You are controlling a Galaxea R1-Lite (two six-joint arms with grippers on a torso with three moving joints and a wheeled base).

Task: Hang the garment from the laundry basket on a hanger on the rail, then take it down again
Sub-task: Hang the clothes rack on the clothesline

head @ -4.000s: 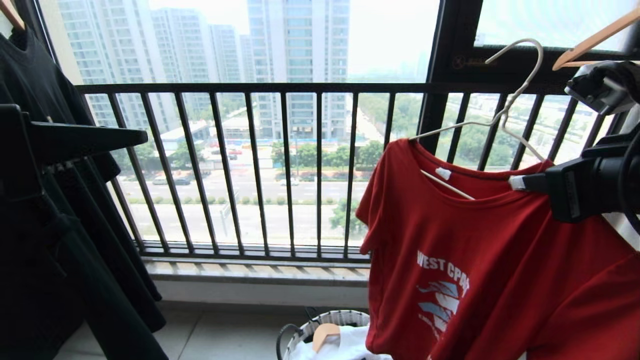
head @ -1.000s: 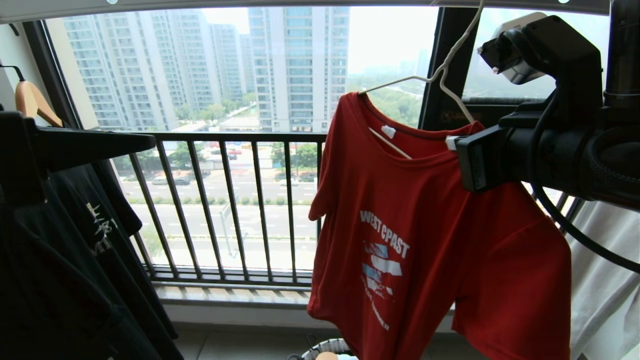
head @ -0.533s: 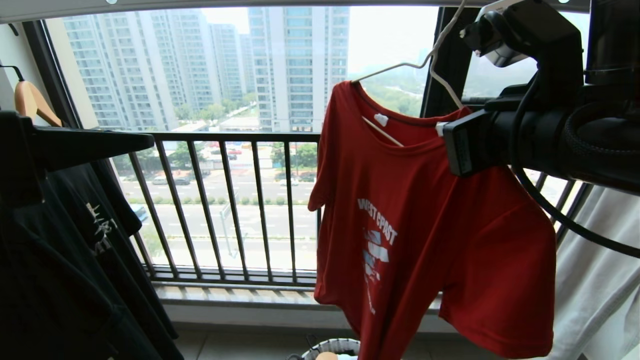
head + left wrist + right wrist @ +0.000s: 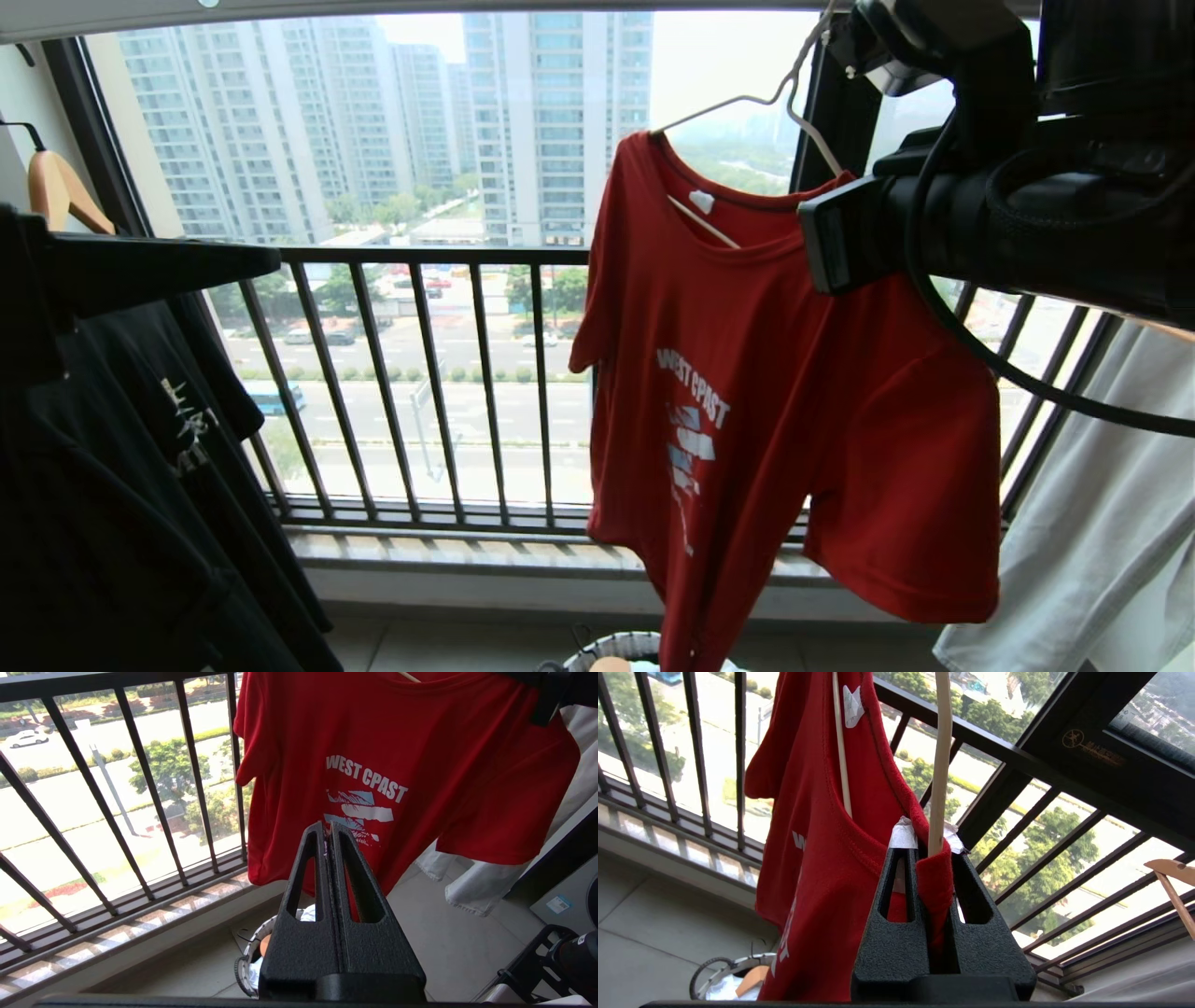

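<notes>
The red garment (image 4: 747, 392) hangs on the pale wire hanger (image 4: 738, 101) in front of the window. My right gripper (image 4: 810, 250) is shut on the hanger's sloping wire (image 4: 941, 765) through the garment's shoulder fabric (image 4: 934, 882), holding both up high. The hanger's hook runs out of the top of the head view, close under the grey rail (image 4: 420, 6); whether it touches the rail is hidden. My left gripper (image 4: 328, 828) is shut and empty, held level at the left (image 4: 271, 259), apart from the garment (image 4: 373, 742). The laundry basket (image 4: 616, 646) stands on the floor below.
A black T-shirt (image 4: 140, 467) on a wooden hanger (image 4: 56, 191) hangs at the left. A white garment (image 4: 1102, 523) hangs at the right. The black barred window railing (image 4: 420, 373) runs behind. The basket (image 4: 710, 970) holds a white item and a wooden hanger.
My right gripper has lifted the hanger and garment higher and a little leftward over the last second. Since the oldest frame the whole head view has shifted upward. The left arm has stayed still.
</notes>
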